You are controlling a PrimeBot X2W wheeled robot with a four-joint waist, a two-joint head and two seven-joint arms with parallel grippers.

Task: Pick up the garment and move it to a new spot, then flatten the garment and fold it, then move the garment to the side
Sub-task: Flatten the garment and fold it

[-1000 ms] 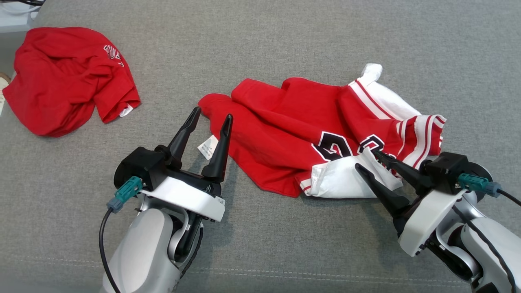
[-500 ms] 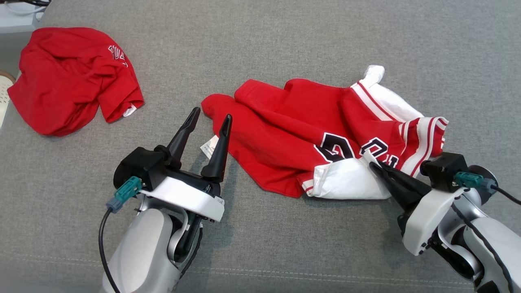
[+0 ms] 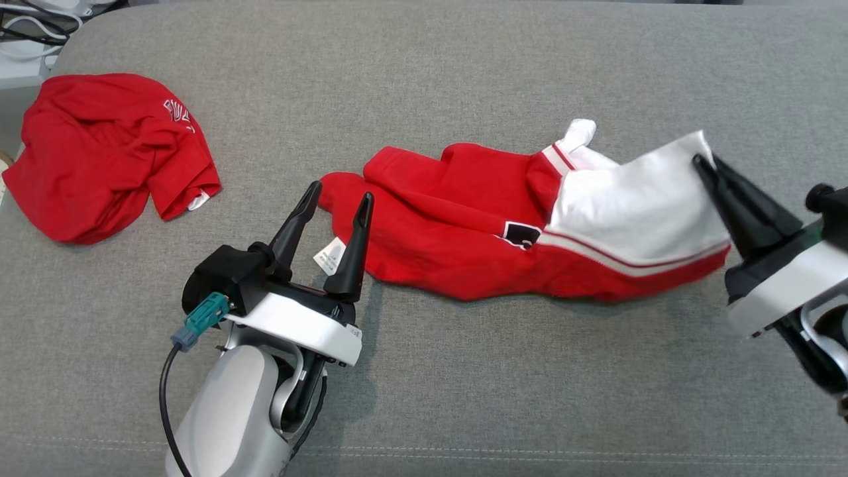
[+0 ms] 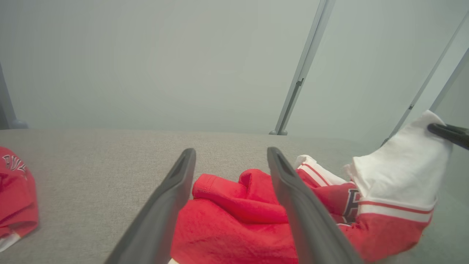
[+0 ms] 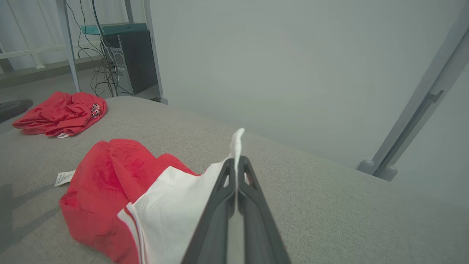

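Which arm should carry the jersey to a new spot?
Right. The right hand is shut on the jersey's raised white edge; the left hand is open beside the red end, holding nothing.

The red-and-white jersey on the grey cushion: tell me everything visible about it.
The red-and-white jersey is soft cloth with striped trim, part of a black number and a white label at its left end. It lies crumpled on the grey upholstered cushion. The shut right gripper pinches a white corner, holding it raised; the open left gripper stands at the other end.
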